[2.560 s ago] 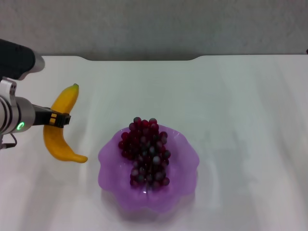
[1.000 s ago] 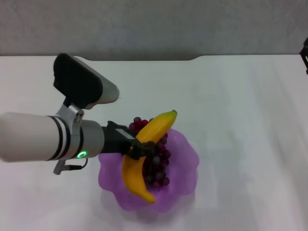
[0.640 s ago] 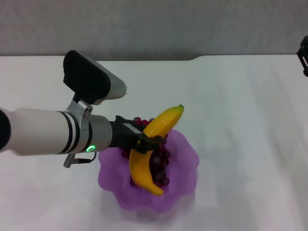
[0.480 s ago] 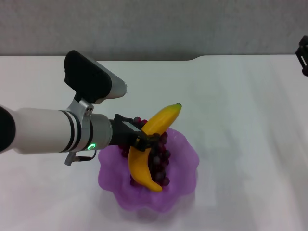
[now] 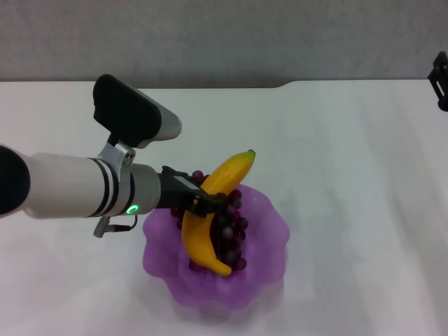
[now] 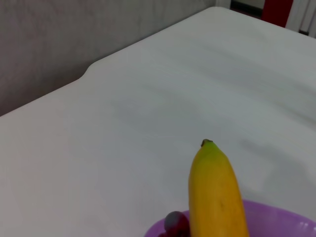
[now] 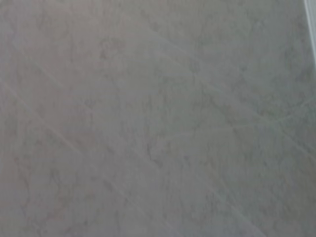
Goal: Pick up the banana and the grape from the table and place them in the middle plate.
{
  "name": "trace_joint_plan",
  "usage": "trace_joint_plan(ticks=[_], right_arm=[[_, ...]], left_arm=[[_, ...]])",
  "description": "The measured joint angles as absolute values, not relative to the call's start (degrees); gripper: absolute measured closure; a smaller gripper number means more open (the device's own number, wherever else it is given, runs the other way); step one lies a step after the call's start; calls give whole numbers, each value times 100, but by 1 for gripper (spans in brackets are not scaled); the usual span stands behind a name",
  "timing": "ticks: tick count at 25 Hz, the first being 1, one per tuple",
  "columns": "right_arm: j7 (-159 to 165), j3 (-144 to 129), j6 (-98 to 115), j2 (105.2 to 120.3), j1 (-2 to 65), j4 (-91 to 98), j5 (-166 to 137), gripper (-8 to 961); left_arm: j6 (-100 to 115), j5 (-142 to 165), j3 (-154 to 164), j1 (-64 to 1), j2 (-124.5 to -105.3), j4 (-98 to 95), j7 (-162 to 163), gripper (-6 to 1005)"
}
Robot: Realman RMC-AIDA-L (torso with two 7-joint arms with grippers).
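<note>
My left gripper [image 5: 204, 204] jaws clamp the curved yellow banana [image 5: 210, 217] | lower gently onto the dark red grape bunch [image 5: 227, 225] in the scalloped translucent purple plate [image 5: 266, 273] | release level.

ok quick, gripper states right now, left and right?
Left gripper: shut on the banana, holding it over the grapes in the purple plate.
Right gripper: parked at the table's far right edge.

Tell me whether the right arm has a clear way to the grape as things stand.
Probably not. The grape lies in the middle plate under the banana, which the left gripper holds across it; the right gripper sits at the table's far right edge.
</note>
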State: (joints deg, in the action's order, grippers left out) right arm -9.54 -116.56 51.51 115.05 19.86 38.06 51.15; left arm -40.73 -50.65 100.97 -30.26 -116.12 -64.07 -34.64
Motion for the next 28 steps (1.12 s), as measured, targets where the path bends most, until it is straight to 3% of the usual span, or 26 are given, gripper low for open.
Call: trace_joint_plan(ticks=[6, 17, 28], right_arm=[[-951, -11663, 5155, 11505, 1986, 3798, 5115, 180], [-949, -11664, 5161, 11505, 1996, 3736, 5109, 180], [-949, -11718, 5161, 11505, 2004, 3772, 5083, 180]], left_arm=[[-4169, -5096, 10077, -3014, -11615, -6416, -3437, 489], [-4250, -5498, 9801, -2576, -11616, -7271, -3678, 155], [-3590, -5720, 9128, -2118, -11623, -7746, -4033, 154]])
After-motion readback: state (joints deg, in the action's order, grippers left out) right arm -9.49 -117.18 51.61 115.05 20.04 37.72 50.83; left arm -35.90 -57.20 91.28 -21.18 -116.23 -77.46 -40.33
